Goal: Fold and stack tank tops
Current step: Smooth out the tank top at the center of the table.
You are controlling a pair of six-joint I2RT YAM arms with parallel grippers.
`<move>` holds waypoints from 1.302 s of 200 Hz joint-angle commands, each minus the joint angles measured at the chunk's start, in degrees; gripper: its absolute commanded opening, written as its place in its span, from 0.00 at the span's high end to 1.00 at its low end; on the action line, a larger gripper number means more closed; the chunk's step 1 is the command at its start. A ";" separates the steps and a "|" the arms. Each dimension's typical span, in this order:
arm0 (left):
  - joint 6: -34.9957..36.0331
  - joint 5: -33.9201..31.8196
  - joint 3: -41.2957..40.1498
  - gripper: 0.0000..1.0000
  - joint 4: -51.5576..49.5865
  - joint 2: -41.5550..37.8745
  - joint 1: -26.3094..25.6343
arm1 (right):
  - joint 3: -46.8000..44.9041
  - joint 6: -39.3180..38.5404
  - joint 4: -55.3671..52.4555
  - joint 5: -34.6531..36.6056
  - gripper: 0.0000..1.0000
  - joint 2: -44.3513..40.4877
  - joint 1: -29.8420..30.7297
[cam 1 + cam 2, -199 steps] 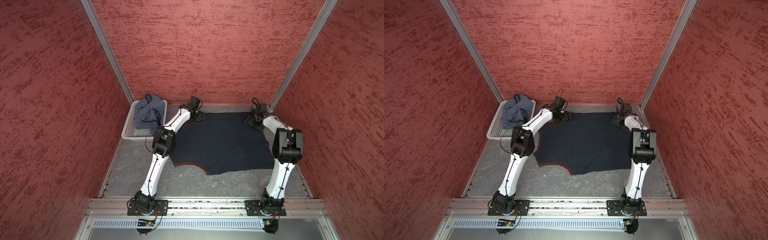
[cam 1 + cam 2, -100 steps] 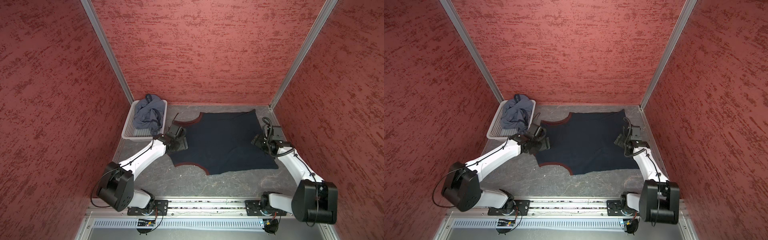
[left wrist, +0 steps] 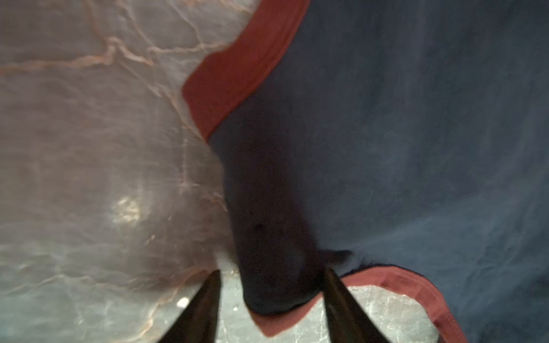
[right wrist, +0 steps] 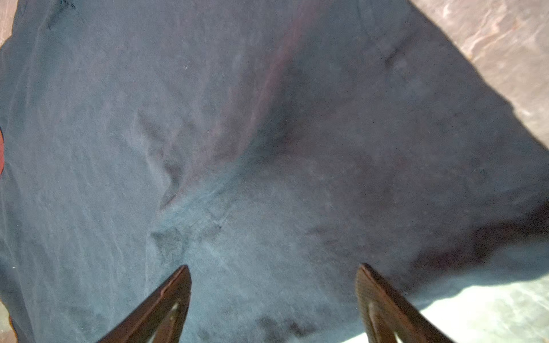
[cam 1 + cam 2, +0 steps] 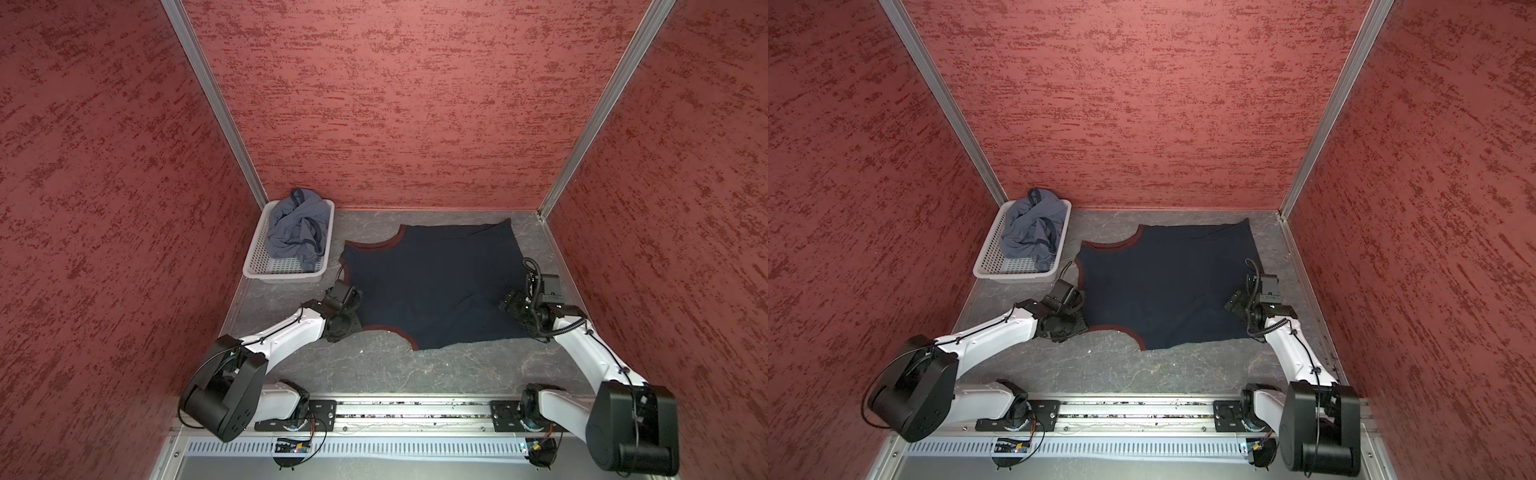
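The dark navy tank top (image 5: 432,286) with maroon trim lies spread flat on the table, seen in both top views (image 5: 1167,282). My left gripper (image 3: 271,271) is at its left side, near the front. The fingers are apart, one on each side of a shoulder strap (image 3: 273,237), and are not clamped on it. At the top's right side my right gripper (image 4: 273,267) hangs wide open just above the navy cloth, holding nothing. The slate blue-grey tank top (image 5: 295,228) lies crumpled in the basket.
The white perforated basket (image 5: 282,274) stands at the back left, close to the navy top's corner. Red walls close in the table on three sides. Bare grey tabletop (image 5: 374,365) lies in front of the top.
Both arms have drawn back from the far edge of the navy top to its near sides. The left jaws have narrowed around the strap. The right jaws stay wide.
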 commanded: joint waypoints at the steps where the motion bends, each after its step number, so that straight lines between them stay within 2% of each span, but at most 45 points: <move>1: 0.46 0.63 0.77 0.58 5.38 2.07 0.53 | 0.24 1.26 1.80 0.46 0.12 0.78 -0.11; 24: 2.64 0.54 3.91 0.74 5.34 3.45 0.66 | 1.76 0.65 0.08 3.91 0.12 1.94 -0.11; 61: 7.75 -4.52 14.20 0.89 0.60 6.33 1.87 | 3.92 0.77 -2.92 10.75 0.13 5.46 -0.08; 93: 9.61 -6.04 20.45 0.91 0.12 9.77 2.79 | 3.83 3.19 -5.22 14.17 0.14 5.42 -0.10; 124: 9.88 -4.63 20.76 0.91 1.67 12.29 2.09 | 2.10 6.35 -6.24 21.16 0.21 3.78 -0.66; 147: 10.01 -3.19 19.49 0.91 2.78 13.52 2.06 | 2.57 6.84 -6.07 20.92 0.21 6.31 -3.67; 177: 10.21 -1.24 17.89 0.91 4.34 14.25 2.06 | 1.86 5.78 -4.03 20.43 0.24 7.98 -12.12; 203: 10.45 -0.71 17.11 0.91 5.25 14.26 2.05 | 0.79 5.65 -3.31 19.80 0.25 8.45 -16.60; 235: 10.82 0.45 17.92 0.90 5.06 14.49 1.98 | -1.96 5.40 -0.35 15.39 0.29 8.60 -19.44; 260: 10.72 0.17 18.18 0.90 4.76 14.75 1.47 | -2.12 4.87 1.24 13.10 0.37 10.19 -19.52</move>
